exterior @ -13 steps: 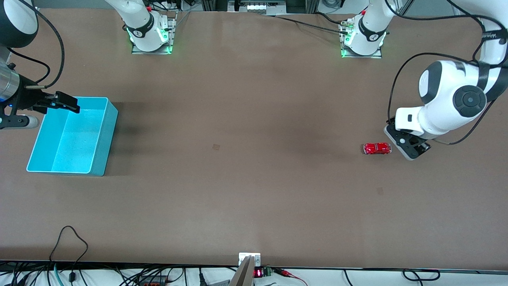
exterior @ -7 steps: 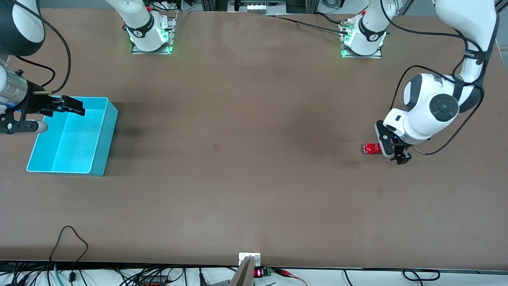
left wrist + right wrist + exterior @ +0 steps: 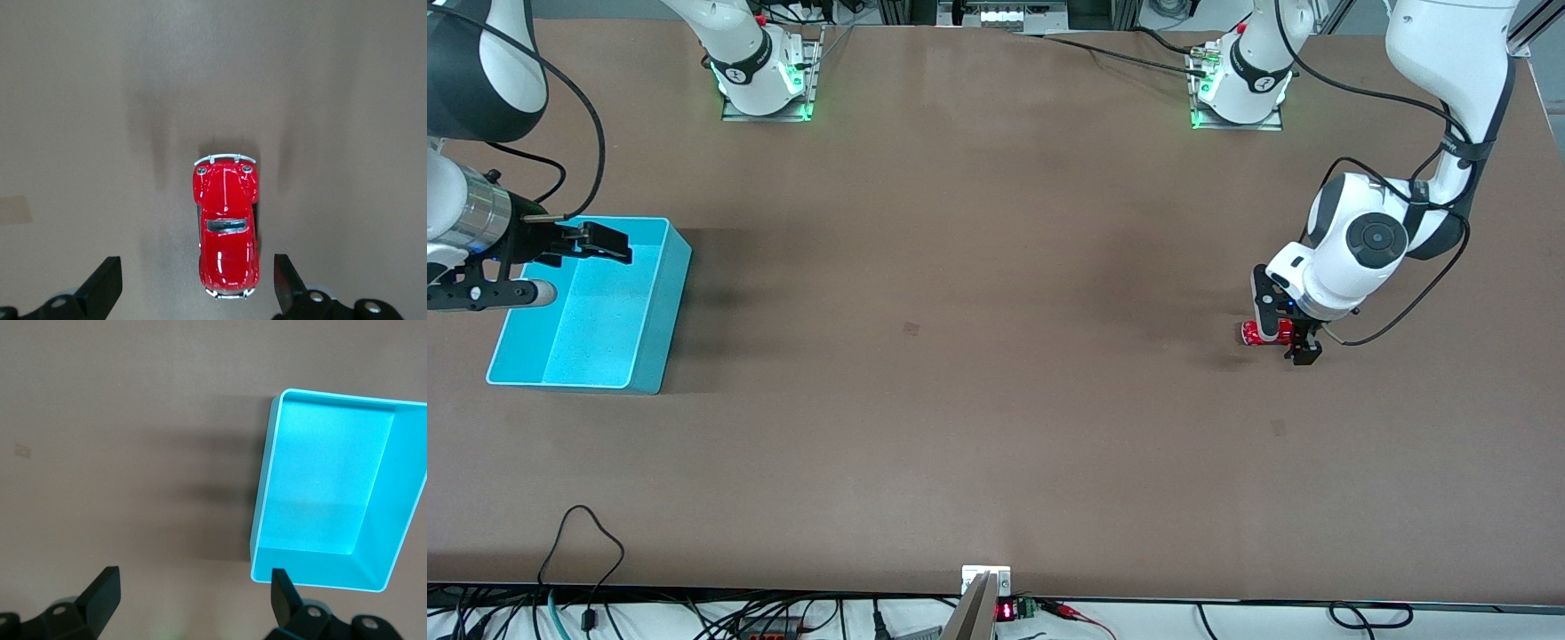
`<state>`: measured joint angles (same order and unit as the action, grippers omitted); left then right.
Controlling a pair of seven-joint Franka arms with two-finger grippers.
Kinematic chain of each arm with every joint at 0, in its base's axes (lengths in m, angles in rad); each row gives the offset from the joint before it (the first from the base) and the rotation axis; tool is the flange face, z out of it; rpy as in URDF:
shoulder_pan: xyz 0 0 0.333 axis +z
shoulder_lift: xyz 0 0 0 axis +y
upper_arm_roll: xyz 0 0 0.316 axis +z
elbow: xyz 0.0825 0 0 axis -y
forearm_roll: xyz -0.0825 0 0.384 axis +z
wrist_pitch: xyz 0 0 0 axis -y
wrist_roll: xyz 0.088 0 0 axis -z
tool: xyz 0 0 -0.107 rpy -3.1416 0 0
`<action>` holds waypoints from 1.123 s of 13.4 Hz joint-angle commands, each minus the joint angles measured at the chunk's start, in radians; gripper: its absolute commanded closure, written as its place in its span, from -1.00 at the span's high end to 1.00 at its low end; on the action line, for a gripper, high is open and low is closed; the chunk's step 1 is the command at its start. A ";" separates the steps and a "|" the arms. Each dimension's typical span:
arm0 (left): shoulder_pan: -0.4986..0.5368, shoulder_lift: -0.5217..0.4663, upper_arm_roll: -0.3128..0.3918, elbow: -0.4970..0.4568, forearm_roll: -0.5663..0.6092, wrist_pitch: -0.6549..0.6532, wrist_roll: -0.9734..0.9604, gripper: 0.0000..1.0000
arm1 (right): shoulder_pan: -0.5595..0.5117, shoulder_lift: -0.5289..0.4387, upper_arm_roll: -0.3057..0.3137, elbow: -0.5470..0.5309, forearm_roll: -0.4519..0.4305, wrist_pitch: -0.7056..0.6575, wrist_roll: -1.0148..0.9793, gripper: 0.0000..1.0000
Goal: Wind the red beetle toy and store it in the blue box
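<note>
Since a second ago the left arm has swung in and dropped: its left gripper [image 3: 1282, 330] was just beside the red beetle toy [image 3: 1258, 332], off toward the left arm's end of the table, and now sits directly over it, partly covering the toy in the front view. Toy itself hasn't shifted. Right gripper [image 3: 600, 243] has crept a bit further in over the blue box [image 3: 660, 307], otherwise same pose.

Left gripper: fingers [image 3: 107, 288] spread wide, one on each side of the toy, not touching it. In the left wrist view the red beetle toy [image 3: 226, 228] lies off-centre in the gap, nearer the right-hand finger, lengthwise along the gripper's line of sight, silvery bumpers visible at both ends, a clear strip of table showing between each finger and the car body. Toy is flat on its wheels on the brown table [image 3: 996, 400], at the left arm's end.

Right gripper: fingers [image 3: 103, 593] also apart, holding nothing. Hangs over the box's upper rim, at the edge farther from the front camera. In the right wrist view the blue box [image 3: 267, 487] sits off to one side of the gap between the fingers, open top up, interior bare.

Box is at the right arm's end of the table, well apart from the toy.
</note>
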<state>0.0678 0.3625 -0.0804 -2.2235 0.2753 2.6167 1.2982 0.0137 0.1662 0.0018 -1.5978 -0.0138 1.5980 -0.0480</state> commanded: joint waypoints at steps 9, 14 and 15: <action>0.038 0.033 -0.004 -0.056 0.021 0.094 0.035 0.16 | 0.012 0.032 0.001 0.010 0.014 -0.064 -0.007 1.00; 0.038 0.032 -0.004 -0.056 0.021 0.092 0.036 -0.22 | 0.020 0.032 0.001 -0.001 0.015 -0.078 -0.006 1.00; 0.040 0.032 -0.004 -0.054 0.019 0.092 0.035 -0.23 | 0.020 0.032 0.001 -0.002 0.015 -0.085 -0.012 1.00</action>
<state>0.1009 0.4008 -0.0818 -2.2699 0.2754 2.6980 1.3235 0.0320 0.1996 0.0033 -1.5987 -0.0138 1.5329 -0.0481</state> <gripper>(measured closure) 0.533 0.000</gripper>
